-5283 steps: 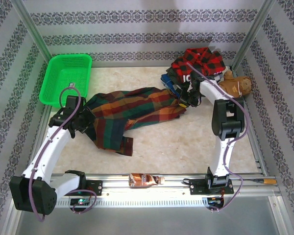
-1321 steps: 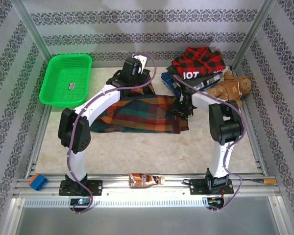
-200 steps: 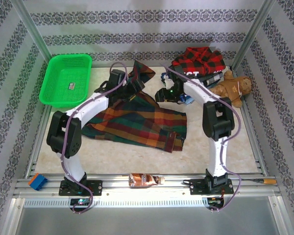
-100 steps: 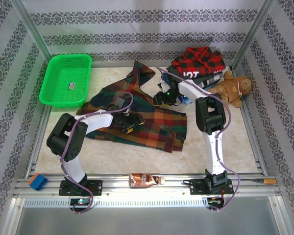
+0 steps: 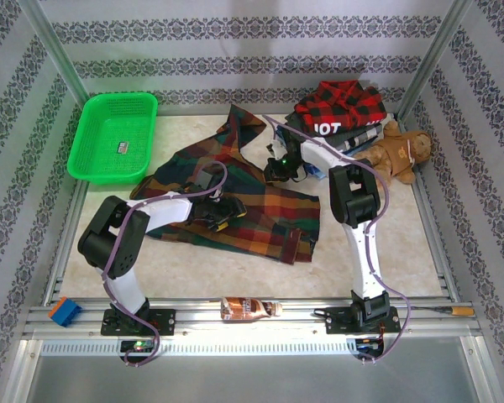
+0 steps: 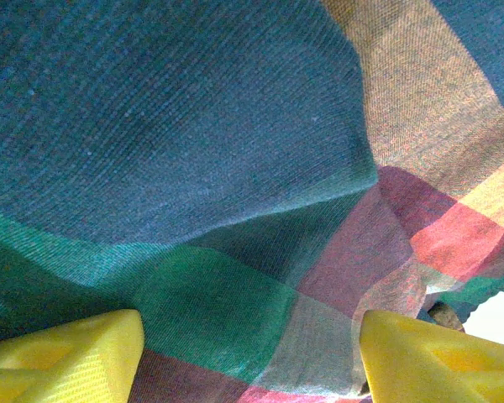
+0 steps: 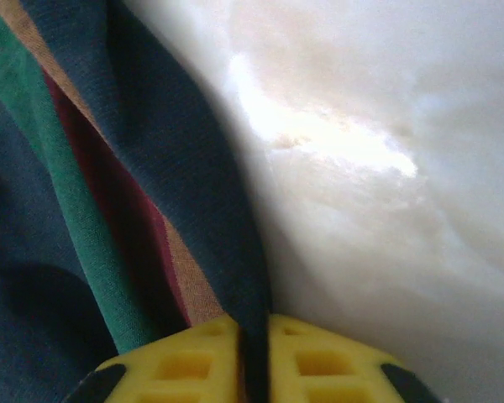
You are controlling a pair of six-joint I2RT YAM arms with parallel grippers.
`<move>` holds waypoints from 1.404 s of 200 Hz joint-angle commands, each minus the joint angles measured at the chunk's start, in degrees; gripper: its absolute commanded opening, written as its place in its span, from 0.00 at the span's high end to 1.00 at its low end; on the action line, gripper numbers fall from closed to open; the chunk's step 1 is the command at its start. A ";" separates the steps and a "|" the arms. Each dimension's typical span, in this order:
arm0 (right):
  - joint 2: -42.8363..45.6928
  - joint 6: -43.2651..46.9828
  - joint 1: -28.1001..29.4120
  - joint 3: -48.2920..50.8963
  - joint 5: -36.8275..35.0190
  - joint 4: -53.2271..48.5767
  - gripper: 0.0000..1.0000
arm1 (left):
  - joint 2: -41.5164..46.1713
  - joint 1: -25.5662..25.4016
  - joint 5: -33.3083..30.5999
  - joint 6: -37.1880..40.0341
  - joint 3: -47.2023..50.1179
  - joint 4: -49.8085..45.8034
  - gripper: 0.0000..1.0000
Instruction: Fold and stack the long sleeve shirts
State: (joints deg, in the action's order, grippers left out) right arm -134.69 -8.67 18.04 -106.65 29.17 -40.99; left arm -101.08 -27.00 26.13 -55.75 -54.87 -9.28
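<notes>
The large plaid shirt [image 5: 269, 214] lies spread across the middle of the table, one sleeve reaching toward the back [image 5: 242, 122]. My left gripper [image 5: 227, 211] rests low over the shirt's middle, open; in the left wrist view its yellow fingers [image 6: 67, 357] stand wide apart over green and red plaid cloth [image 6: 193, 151]. My right gripper [image 5: 277, 172] sits at the shirt's back right edge, shut on it; its wrist view shows a navy fold of the shirt [image 7: 193, 168] pinched between the fingers [image 7: 185, 365]. The other shirts form a pile [image 5: 336, 113] at the back right.
A brown teddy bear [image 5: 401, 151] lies right of the pile. A green basket [image 5: 113, 134] stands at the back left. On the front rail lie a bottle [image 5: 249, 308], a blue block [image 5: 65, 311] and a screwdriver [image 5: 455, 311]. Bare table [image 5: 378, 243] shows at the front right.
My right gripper has shut on the plaid shirt's edge. My left arm came forward from the raised sleeve to the shirt's middle, and the sleeve now lies flat toward the back.
</notes>
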 commanded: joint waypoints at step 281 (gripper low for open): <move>19.08 -0.20 3.30 6.16 -27.60 -0.42 0.42 | 0.66 3.29 -2.37 11.50 9.73 -18.81 0.31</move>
State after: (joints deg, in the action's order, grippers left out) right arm -121.80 -2.87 23.40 -105.71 -6.72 -38.89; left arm -98.59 -25.39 28.58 -45.34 -51.55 -11.99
